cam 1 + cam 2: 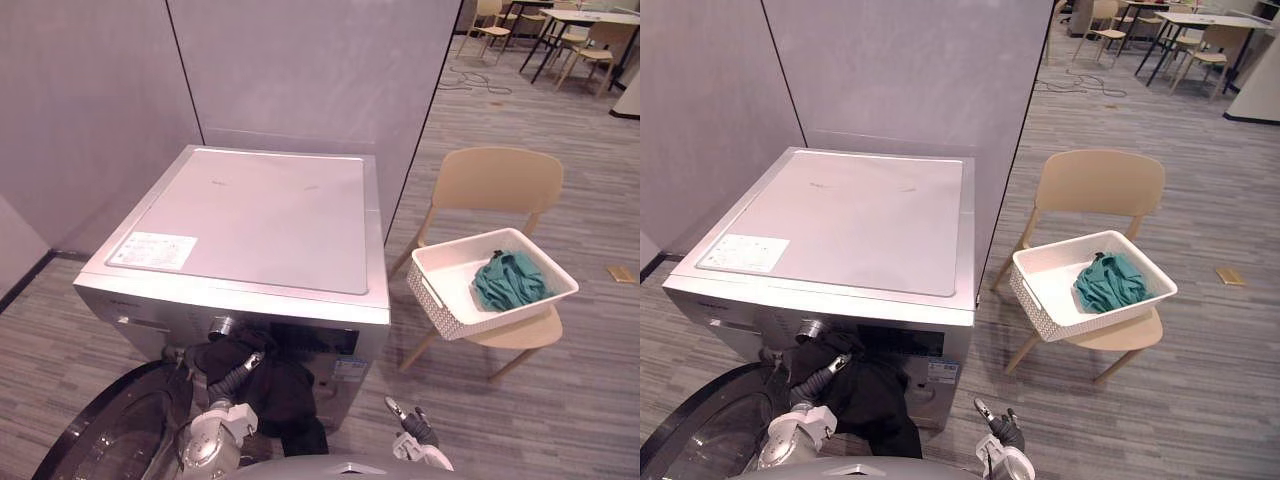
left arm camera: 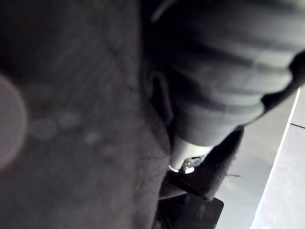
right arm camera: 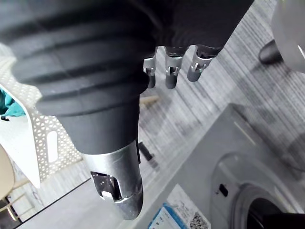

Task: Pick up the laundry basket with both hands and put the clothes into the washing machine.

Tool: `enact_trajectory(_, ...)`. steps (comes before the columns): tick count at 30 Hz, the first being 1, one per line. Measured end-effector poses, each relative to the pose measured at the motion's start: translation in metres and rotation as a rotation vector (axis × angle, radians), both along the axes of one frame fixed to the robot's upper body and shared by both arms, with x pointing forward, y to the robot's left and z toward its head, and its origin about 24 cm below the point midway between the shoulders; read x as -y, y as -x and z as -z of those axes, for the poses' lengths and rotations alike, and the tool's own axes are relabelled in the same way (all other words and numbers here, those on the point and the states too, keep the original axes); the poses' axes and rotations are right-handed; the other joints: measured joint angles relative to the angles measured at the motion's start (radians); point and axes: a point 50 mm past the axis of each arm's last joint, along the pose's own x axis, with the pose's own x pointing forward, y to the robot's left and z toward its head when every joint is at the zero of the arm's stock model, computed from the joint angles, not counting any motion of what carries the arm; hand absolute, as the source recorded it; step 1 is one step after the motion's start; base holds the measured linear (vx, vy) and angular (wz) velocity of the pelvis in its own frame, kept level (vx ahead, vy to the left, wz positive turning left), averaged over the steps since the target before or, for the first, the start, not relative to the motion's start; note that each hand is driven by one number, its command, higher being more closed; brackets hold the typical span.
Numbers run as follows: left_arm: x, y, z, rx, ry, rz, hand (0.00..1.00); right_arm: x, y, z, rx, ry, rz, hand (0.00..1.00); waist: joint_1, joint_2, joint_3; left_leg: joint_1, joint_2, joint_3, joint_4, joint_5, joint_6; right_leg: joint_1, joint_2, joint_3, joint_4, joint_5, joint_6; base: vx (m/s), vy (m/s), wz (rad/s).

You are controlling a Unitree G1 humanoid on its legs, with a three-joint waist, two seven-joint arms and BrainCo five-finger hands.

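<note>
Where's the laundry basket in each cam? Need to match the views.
Left eye view: laundry basket right of centre, on the chair beside the washing machine.
Right eye view: same spot, right of centre.
Left wrist view: faces the black garment instead.
Right wrist view: its white perforated wall past the hand's cover.
Shared landmark: teal garment in the basket.

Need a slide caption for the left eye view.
Loading: left hand holding a dark garment in front of the open washing machine; teal cloth lies in the white basket on the chair.
</note>
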Motion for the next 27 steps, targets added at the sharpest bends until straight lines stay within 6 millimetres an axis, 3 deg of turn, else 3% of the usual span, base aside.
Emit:
enact_trajectory(1,0.0,-0.001,-0.001,0.007,0.002,0.007,1.0,0.0,0.0,0.0,-0.002,0.009,-0.012,0.0,0.002,0.0,0.003,-0.032,0.026,-0.007,0.069,-0.033,0.032,-0.015,-0.006,0.016,0.0,0.012,-0.001,-0.02,0.115,-0.33)
enact_trajectory(4,0.006,0.003,0.0,0.001,0.011,0.036,1.0,0.002,0.002,0.001,-0.011,0.01,-0.009,0.0,-0.011,-0.021,0.016,-0.027,0.109,-0.051,0.136,-0.057,0.031,-0.021,-0.047,0.044,0.004,0.032,0.027,0.01,0.164,-0.23)
enact_trajectory(5,0.008,0.004,0.0,0.0,0.015,0.049,1.0,0.002,0.003,0.001,-0.013,0.012,-0.007,0.0,-0.017,-0.022,0.016,-0.023,0.119,-0.069,0.12,-0.048,0.037,-0.028,-0.058,0.046,0.006,0.036,0.038,0.03,0.34,-0.03)
enact_trajectory(6,0.015,0.004,0.0,0.005,0.025,0.083,1.0,0.005,0.006,0.003,-0.025,0.015,0.002,0.0,-0.03,-0.02,0.016,-0.015,0.14,-0.091,0.056,0.012,0.045,-0.05,-0.078,0.048,0.025,0.045,0.067,0.02,0.393,0.16)
enact_trajectory(7,0.021,0.001,-0.002,0.018,0.033,0.116,1.0,0.008,0.002,0.002,-0.017,0.021,0.006,0.0,-0.043,-0.008,0.022,-0.001,0.14,-0.123,-0.013,0.089,0.006,-0.082,-0.1,0.043,0.062,0.042,0.093,0.02,0.4,0.32)
enact_trajectory(9,0.022,-0.011,-0.007,0.051,0.026,0.127,1.0,0.004,-0.006,0.001,0.008,-0.005,0.024,0.0,-0.072,-0.037,0.065,-0.015,0.079,-0.132,-0.035,0.074,-0.016,-0.114,-0.158,0.037,0.111,0.045,0.103,-0.05,0.304,0.55)
enact_trajectory(10,0.022,-0.019,-0.011,0.079,0.019,0.137,1.0,0.0,-0.01,-0.001,0.024,-0.016,0.022,0.0,-0.073,-0.054,0.098,-0.03,0.057,-0.129,-0.034,0.057,-0.041,-0.13,-0.187,0.033,0.134,0.047,0.107,-0.1,0.289,0.52)
enact_trajectory(12,0.024,-0.028,-0.017,0.119,0.016,0.151,1.0,0.002,-0.018,-0.004,0.054,-0.012,0.022,0.0,-0.068,-0.047,0.137,-0.079,0.06,-0.134,0.006,-0.008,-0.083,-0.165,-0.204,0.012,0.182,0.046,0.113,-0.19,0.252,0.52)
enact_trajectory(13,0.026,-0.039,-0.027,0.177,0.012,0.162,1.0,0.003,-0.024,-0.009,0.088,0.0,0.016,0.0,-0.068,-0.041,0.163,-0.14,0.061,-0.132,0.059,-0.071,-0.1,-0.208,-0.22,0.005,0.22,0.019,0.147,-0.29,0.216,0.49)
enact_trajectory(15,0.029,-0.049,-0.035,0.23,0.005,0.178,1.0,0.002,-0.04,-0.017,0.146,0.007,0.001,0.0,-0.058,-0.033,0.232,-0.197,0.062,-0.134,0.15,-0.112,-0.094,-0.241,-0.233,0.018,0.254,0.001,0.169,-0.25,0.109,0.08)
enact_trajectory(17,0.033,-0.051,-0.039,0.249,-0.002,0.215,1.0,0.002,-0.063,-0.033,0.243,0.025,-0.033,0.0,-0.051,-0.011,0.275,-0.296,0.079,-0.115,0.214,-0.125,-0.088,-0.332,-0.237,0.039,0.28,0.004,0.168,-0.28,0.086,-0.21)
enact_trajectory(21,0.045,-0.063,-0.05,0.298,-0.002,0.245,1.0,-0.018,-0.094,-0.055,0.371,0.014,-0.127,0.0,-0.05,-0.003,0.348,-0.405,0.105,-0.068,0.225,-0.109,-0.092,-0.453,-0.237,0.045,0.274,0.042,0.163,-0.12,-0.011,-0.13)
enact_trajectory(22,0.049,-0.072,-0.058,0.331,-0.009,0.257,1.0,-0.026,-0.1,-0.063,0.411,0.0,-0.146,0.0,-0.042,-0.001,0.372,-0.451,0.122,-0.07,0.253,-0.097,-0.09,-0.486,-0.228,0.041,0.278,0.074,0.157,-0.05,-0.022,-0.11)
enact_trajectory(24,0.053,-0.083,-0.068,0.372,-0.013,0.257,1.0,-0.032,-0.108,-0.072,0.457,-0.005,-0.165,0.0,-0.04,-0.002,0.391,-0.502,0.142,-0.072,0.301,-0.1,-0.084,-0.53,-0.224,0.042,0.305,0.077,0.147,0.01,-0.012,-0.13)
enact_trajectory(27,0.05,-0.116,-0.095,0.462,-0.032,0.167,1.0,-0.034,-0.123,-0.093,0.556,0.01,-0.158,0.0,-0.042,-0.005,0.423,-0.621,0.176,-0.086,0.413,-0.12,-0.074,-0.631,-0.218,0.046,0.383,0.076,0.145,0.05,0.007,-0.12)
